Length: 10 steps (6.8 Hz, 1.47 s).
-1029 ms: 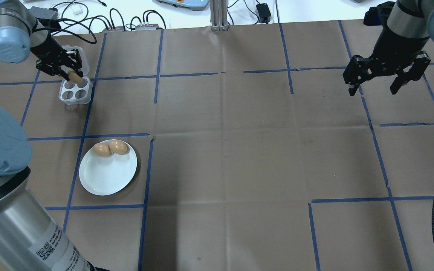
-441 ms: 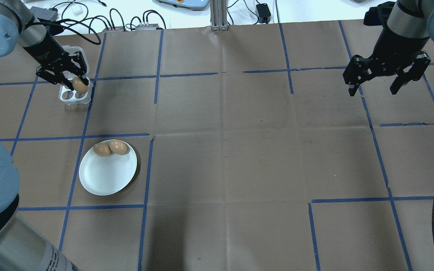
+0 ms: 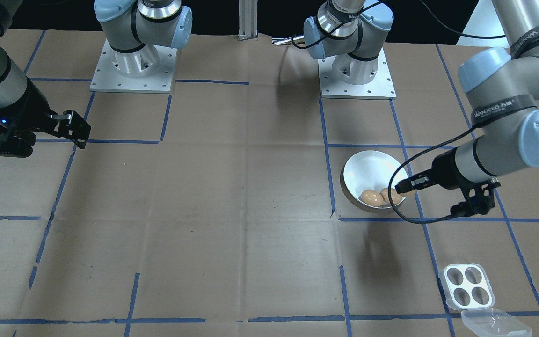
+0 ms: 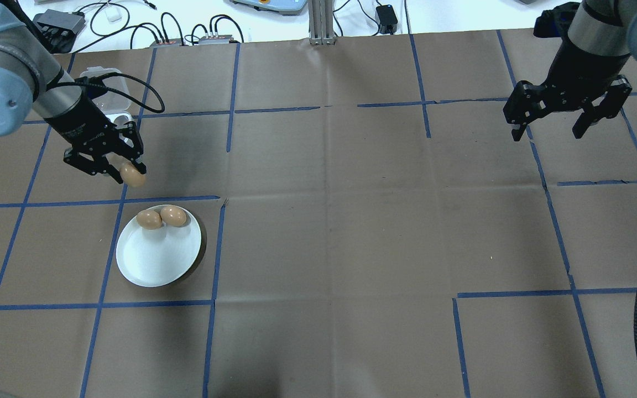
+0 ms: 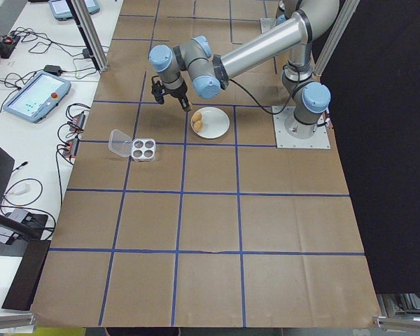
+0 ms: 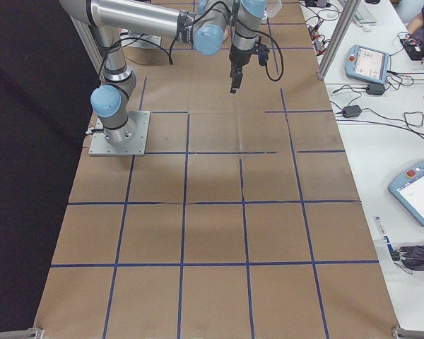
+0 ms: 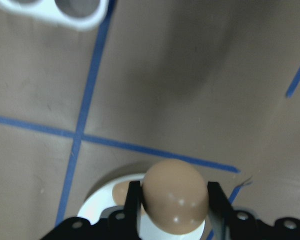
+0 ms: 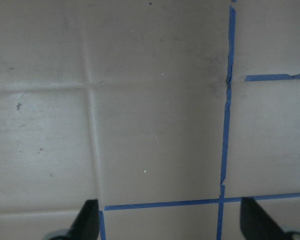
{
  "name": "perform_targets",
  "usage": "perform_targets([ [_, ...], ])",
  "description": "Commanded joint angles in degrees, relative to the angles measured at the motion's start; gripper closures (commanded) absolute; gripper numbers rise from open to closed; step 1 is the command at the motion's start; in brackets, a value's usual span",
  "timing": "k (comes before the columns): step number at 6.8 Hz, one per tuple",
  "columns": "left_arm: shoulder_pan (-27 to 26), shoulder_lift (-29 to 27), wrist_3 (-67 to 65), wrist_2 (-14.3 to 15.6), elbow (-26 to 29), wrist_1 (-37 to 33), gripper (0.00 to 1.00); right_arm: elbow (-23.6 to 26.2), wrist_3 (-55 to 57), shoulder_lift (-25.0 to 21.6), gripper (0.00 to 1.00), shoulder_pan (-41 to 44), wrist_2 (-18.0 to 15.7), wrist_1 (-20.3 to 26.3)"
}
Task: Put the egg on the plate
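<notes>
left tool (image 4: pixel 125 172) pinching egg (image 4: pixel 132 174) nr plate (image 4: pixel 155 265) – right tool (image 4: pixel 552 130) spread.

brown egg (image 4: pixel 132 174), white plate (image 4: pixel 155 260)

A robot lab, two big arms (image 3: pixel 498 107) bolted on a brown paper desk (image 4: pixel 329 221) with blue tape squares, control tablets (image 5: pixel 31 98), wires (image 4: pixel 130 27), metal frame posts (image 4: pixel 318 22)

two eggs (image 4: pixel 161 218) crowding plate (image 4: pixel 152 262) far rim, near side bare; egg tray (image 3: pixel 467 285) well apart
</notes>
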Motion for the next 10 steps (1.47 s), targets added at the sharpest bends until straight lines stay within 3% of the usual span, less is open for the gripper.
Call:
perform_targets([
  [1,0.2,3.0,-2.0,0.4,-11.3,8.9,0.77,0.0,0.0,0.0,0.0,0.0,0.0,0.0],
  [3,0.8,2.1,-2.0,0.5,-15.0,14.6,0.71,0.0,0.0,0.0,0.0,0.0,0.0,0.0],
  [5,1.0,1.8,-2.0,0.4,-16.1,14.8,0.54,0.0,0.0,0.0,0.0,0.0,0.0,0.0],
  [6,1.0,2.0,-2.7,0.4,-16.5,14.8,0.4,0.0,0.0,0.0,0.0,0.0,0.0,0.0],
  [7,1.0,2.5,-2.8,0.4,-16.5,14.8,0.11,0.0,0.0,0.0,0.0,0.0,0.0,0.0],
  [8,1.0,3.1,-2.9,0.5,-16.5,14.8,0.01,0.0,0.0,0.0,0.0,0.0,0.0,0.0],
  [10,1.0,4.8,-2.9,1.0,-15.3,14.1,0.01,0.0,0.0,0.0,0.0,0.0,0.0,0.0],
])
